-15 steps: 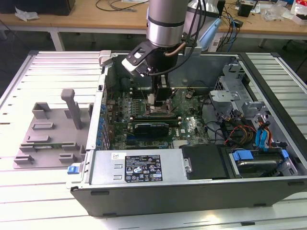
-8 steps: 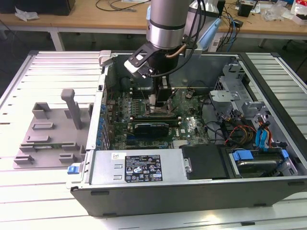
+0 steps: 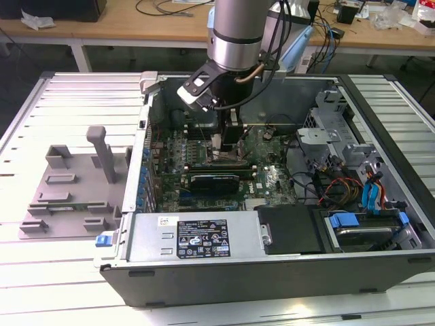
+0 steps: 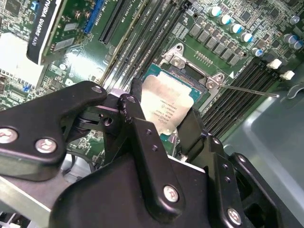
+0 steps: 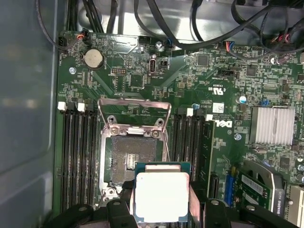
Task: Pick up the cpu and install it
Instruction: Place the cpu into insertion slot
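The cpu [image 5: 161, 195], a flat square chip with a silvery top plate, sits between the black fingers [image 5: 197, 202] of my gripper [image 5: 161, 202], which is shut on it. It hovers just off the near edge of the open socket [image 5: 133, 156], whose metal load frame [image 5: 135, 105] is swung up. In the second wrist view the cpu [image 4: 166, 100] hangs slightly tilted over the socket [image 4: 190, 76], with a finger [image 4: 137, 114] on either side. In the exterior view my gripper [image 3: 228, 146] is down inside the computer case [image 3: 272, 272], over the motherboard [image 3: 262, 180].
Memory slots [image 5: 78, 156] run along both sides of the socket. A black finned card [image 3: 214, 180] lies close in front of the gripper. Cables and a drive cage [image 3: 340, 183] fill the case's right in the exterior view. A grey fixture [image 3: 68, 190] stands outside on its left.
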`<state>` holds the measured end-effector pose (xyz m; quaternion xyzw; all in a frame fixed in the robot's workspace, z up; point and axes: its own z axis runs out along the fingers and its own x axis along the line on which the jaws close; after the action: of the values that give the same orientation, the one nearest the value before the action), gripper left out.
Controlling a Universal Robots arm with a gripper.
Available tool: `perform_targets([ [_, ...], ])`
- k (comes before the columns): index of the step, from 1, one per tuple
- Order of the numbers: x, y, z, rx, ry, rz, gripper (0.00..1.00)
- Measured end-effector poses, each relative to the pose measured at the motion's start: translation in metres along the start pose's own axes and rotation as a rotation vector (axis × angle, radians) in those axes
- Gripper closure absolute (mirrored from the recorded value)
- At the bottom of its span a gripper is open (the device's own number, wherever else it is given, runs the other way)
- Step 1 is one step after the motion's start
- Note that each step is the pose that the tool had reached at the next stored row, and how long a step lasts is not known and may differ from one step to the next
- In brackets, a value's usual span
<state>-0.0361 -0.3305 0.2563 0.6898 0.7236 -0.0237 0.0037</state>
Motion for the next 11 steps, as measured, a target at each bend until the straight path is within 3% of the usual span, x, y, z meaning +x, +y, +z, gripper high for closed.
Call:
perform_targets([
  [5,0.0038,0.0013,0.0052,-0.0001,0.0002,0.0,0.45],
  [11,0.0134,0.0038,0.0081,0.0,0.0,0.0,0.45],
])
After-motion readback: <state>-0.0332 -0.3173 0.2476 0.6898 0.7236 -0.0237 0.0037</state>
